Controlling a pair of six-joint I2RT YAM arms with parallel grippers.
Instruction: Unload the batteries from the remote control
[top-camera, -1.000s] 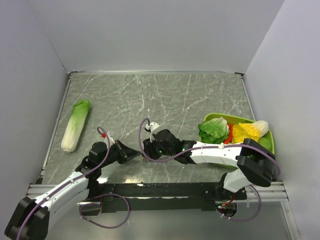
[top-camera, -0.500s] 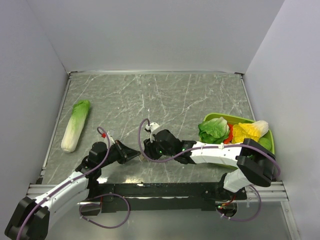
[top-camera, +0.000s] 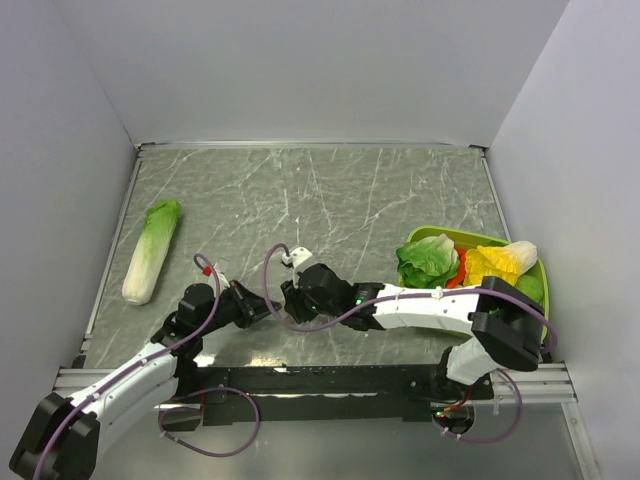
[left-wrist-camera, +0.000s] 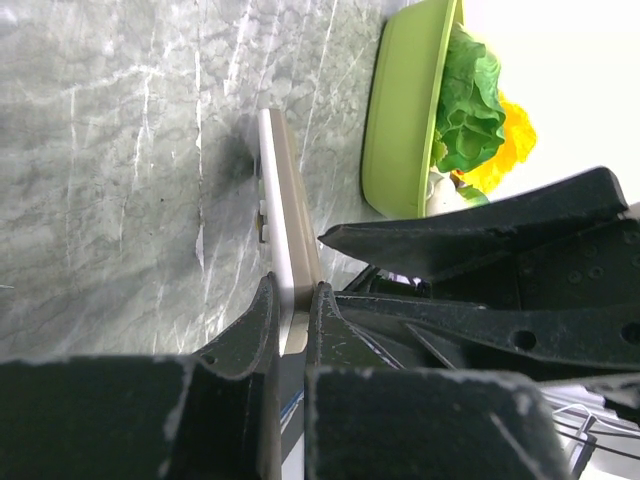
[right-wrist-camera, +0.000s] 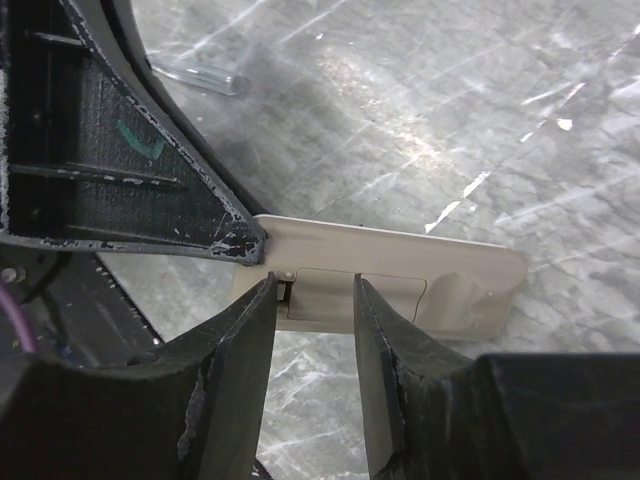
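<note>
Between the fingertips of the left gripper (left-wrist-camera: 293, 300), left wrist view: remote control (left-wrist-camera: 287, 215), held on edge above the marble table (left-wrist-camera: 100, 150), near end pinched.
Left gripper: closed on the remote control's two broad faces.
Green bowl (left-wrist-camera: 400, 130): beyond the remote control's far end, apart from it (leafy greens and something yellow inside).
Right wrist view, remote control: grey-tan face towards the camera, oblong recess showing (filled or emptied, cannot tell).
Right gripper (right-wrist-camera: 312, 290): fingers spread, straddling the recess, clamping nothing.
Clear plastic piece: slim cylinder sticking out by the left gripper, well apart from the remote control.
Top view, both grippers: meeting tip to tip over the remote control, which is mostly hidden.
Cabbage (top-camera: 150, 250): well left of the remote control.
</note>
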